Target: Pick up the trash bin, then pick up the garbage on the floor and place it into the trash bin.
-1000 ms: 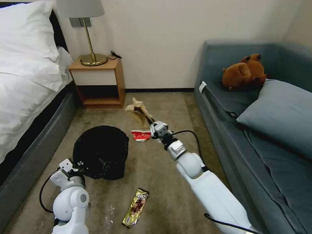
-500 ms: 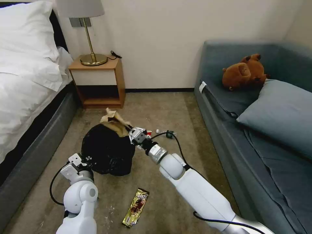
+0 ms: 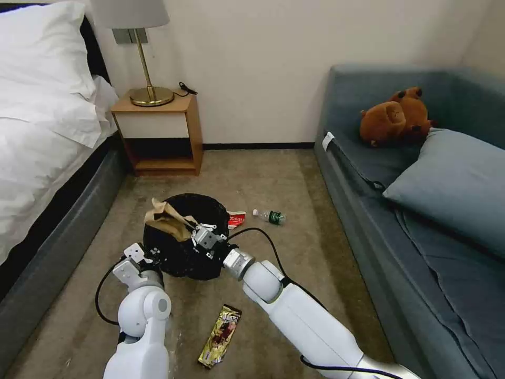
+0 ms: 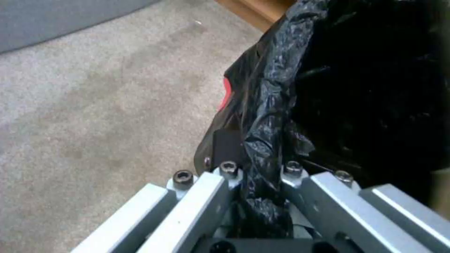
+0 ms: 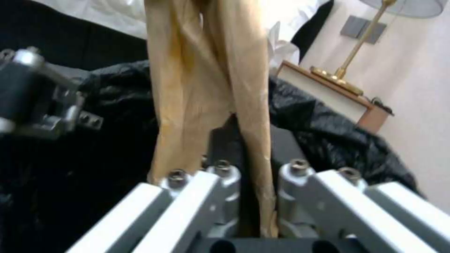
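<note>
1. The left gripper [image 3: 143,256] is clamped on the black-lined trash bin [image 3: 181,247] rim, holding it off the carpet.
2. The right gripper [image 3: 197,235], just opening to release the paper bag [image 3: 165,221], hangs over the bin; cup [image 3: 236,219], bottle [image 3: 270,216] and wrapper [image 3: 220,336] lie beside it.

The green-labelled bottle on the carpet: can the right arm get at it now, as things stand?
Probably not yet. The right gripper is just opening to release the paper bag over the trash bin. The bottle lies on open carpet, the cup close by its cap end, so the way looks free once the bag is released.
</note>
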`<state>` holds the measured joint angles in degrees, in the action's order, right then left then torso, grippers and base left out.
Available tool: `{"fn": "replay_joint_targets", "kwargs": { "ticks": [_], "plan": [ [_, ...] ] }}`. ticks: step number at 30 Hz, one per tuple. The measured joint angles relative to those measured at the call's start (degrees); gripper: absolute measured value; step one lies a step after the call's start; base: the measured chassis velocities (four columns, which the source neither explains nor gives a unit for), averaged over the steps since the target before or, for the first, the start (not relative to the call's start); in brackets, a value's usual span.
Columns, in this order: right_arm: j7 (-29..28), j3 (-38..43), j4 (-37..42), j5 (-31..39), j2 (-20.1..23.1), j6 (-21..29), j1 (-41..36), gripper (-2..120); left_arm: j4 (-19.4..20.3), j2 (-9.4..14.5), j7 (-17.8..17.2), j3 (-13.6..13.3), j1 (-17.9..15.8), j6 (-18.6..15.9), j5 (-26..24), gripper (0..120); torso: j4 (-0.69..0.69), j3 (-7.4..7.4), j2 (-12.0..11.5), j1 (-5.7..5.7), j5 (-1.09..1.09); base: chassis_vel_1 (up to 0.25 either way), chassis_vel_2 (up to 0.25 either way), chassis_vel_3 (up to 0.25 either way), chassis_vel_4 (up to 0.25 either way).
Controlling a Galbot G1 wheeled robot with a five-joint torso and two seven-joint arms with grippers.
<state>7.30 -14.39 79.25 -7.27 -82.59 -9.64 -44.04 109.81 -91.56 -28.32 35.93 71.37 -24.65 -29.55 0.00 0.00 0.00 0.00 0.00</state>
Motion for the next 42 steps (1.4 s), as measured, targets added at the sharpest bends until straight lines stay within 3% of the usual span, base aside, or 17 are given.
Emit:
{"fn": "replay_joint_targets", "kwargs": {
  "ticks": [24,31,42],
  "plan": [
    [2.65,0.75,1.88,-0.62,0.63,-0.07,-1.41,98,-0.26,-0.59,-0.05,-0.66,0.39,0.22,1.16,1,0.0,0.0,0.0,0.0,0.0,0.0,0.0,0.0,0.0],
    [2.83,1.22,2.75,-0.3,0.49,0.15,-1.11,100,-0.09,-0.59,-0.07,-0.6,0.51,0.24,1.25,1,0.0,0.0,0.0,0.0,0.0,0.0,0.0,0.0,0.0],
    [2.0,6.22,10.14,5.93,1.37,2.99,1.34,100,-1.21,-0.56,-0.14,-0.38,-0.28,0.57,1.95,1,0.0,0.0,0.0,0.0,0.0,0.0,0.0,0.0,0.0]
  ]
}}
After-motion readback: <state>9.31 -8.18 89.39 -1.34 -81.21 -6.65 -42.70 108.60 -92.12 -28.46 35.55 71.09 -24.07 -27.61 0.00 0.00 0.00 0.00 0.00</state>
